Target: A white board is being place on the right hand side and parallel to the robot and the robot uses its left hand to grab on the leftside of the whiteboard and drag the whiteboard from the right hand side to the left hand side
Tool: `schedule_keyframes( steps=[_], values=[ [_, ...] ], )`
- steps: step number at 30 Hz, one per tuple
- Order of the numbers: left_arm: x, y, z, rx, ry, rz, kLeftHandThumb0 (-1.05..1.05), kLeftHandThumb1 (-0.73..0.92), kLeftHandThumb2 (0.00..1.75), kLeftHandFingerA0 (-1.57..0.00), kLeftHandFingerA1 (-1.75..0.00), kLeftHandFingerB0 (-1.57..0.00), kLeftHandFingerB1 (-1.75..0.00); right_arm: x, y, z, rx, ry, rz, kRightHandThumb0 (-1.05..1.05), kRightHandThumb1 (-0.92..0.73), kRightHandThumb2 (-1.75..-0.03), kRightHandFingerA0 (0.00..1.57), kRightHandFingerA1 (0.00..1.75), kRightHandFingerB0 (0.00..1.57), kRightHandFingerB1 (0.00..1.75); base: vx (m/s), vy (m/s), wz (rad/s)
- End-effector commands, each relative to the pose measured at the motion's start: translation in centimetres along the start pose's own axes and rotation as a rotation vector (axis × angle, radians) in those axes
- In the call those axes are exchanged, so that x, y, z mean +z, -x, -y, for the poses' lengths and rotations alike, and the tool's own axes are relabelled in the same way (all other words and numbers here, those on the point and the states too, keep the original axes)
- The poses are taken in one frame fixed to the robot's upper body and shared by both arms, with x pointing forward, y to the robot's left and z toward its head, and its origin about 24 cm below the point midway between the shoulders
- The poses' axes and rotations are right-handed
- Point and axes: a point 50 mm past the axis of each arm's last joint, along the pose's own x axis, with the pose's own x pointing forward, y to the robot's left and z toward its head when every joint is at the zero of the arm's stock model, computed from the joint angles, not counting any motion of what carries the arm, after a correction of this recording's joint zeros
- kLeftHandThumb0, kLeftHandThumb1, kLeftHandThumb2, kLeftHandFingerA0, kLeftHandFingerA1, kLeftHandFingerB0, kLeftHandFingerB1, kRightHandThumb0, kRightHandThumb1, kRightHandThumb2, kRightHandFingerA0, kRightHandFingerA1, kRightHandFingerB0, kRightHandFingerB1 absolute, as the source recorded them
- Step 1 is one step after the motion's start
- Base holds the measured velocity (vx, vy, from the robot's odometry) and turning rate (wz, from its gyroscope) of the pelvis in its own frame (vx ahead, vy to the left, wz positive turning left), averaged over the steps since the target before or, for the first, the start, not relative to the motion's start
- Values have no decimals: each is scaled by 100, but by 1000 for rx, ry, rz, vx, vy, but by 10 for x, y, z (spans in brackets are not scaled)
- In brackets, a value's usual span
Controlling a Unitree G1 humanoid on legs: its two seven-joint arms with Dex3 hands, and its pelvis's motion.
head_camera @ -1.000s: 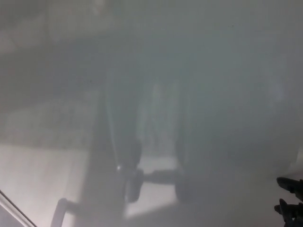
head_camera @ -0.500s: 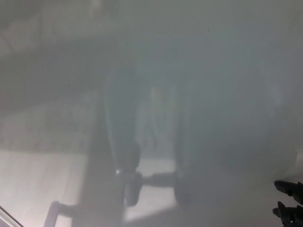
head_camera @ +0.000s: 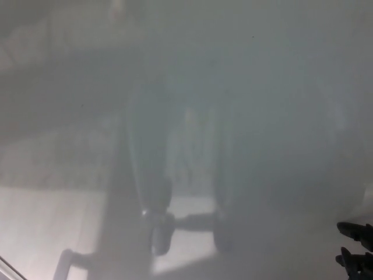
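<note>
Whiteboard (head_camera: 192, 87) fills the view, glossy, dim reflections. Right hand (head_camera: 355, 248) at its lower right edge, fingers apart, holding nothing. Left hand unseen.

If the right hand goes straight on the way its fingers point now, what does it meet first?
The right hand points toward picture left, across the whiteboard surface. Nothing solid shows in that line; probably only the glossy board itself, though depth is unclear.

Indoor room: glossy whiteboard (head_camera: 245, 87) reflections.
</note>
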Motion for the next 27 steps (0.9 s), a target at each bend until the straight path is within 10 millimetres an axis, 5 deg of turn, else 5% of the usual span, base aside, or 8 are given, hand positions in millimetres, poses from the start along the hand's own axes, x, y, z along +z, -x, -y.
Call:
schedule_keyframes(
  steps=[1, 5, 6, 7, 8, 15, 16, 27],
  values=[
    [20, 3, -23, 134, 30, 98, -22, 56, 58, -79, -158, -79, -125, 0, -1, 5, -22, -7, -4, -45, -62, -105, 57, 66, 27, 53, 0, 0, 0],
    [20, 3, -22, 131, 14, 107, -38, 49, 55, -63, -104, -67, -81, 1, 0, 4, -17, -27, 5, -44, -62, -104, 58, 67, 28, 53, 0, 0, 0],
    [21, 3, -20, 82, 33, 118, -55, 48, 56, -49, -40, -49, -36, 0, 0, 4, -18, -22, 3, -53, -82, -64, 61, 48, 39, 41, 0, 0, 0],
    [21, 4, -19, 42, 27, 114, -64, 42, 79, -3, -21, -12, -41, 0, 0, 5, -17, -19, 2, -45, -63, -105, 57, 66, 27, 53, 0, 0, 0],
    [23, 4, -18, -45, -37, 92, -85, 54, 60, 0, 0, 0, -3, 0, 0, 5, -19, -15, 1, -45, -62, -104, 57, 66, 28, 53, 0, 0, 0],
    [25, 4, -18, -82, -44, 84, -92, 62, 60, 0, 0, 0, 0, 1, -2, 5, -20, -9, -1, -47, -63, -105, 58, 66, 27, 52, 0, 0, 0],
    [25, 4, -19, -83, -33, 90, -94, 52, 86, 0, 0, 0, 0, 2, -1, 5, -18, -17, 3, -46, -62, -104, 57, 66, 28, 53, 0, 0, 0],
    [18, 12, -35, -20, 19, 48, -104, 85, 119, 0, -4, 0, 0, -3, 3, 6, -19, -1, -8, -48, -63, -105, 57, 66, 27, 52, 0, 0, 0]
  ],
)
